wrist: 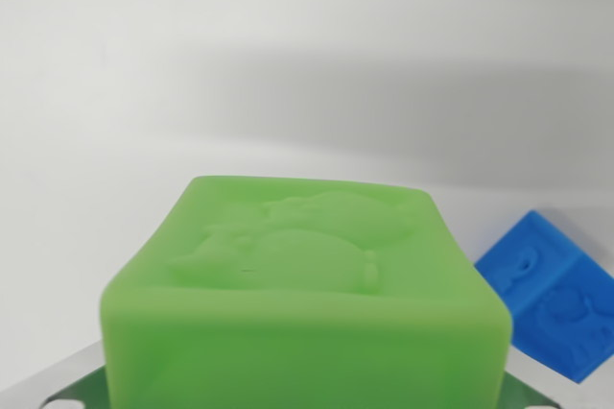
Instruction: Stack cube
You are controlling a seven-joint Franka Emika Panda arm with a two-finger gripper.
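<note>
Filling the wrist view's lower middle: green cube, raised animal figure on top, close under the camera. Just beside, toward the wrist view's right: blue cube, tilted, on the white tabletop. Gripper fingers just seen at the bottom corners, pinching the green cube.

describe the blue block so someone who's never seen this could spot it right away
Start at the big green block filling the bottom middle of the wrist view. Look to its right, near the lower right corner on the white surface. The blue block sits there, the only blue thing, with raised shapes on its faces.
</note>
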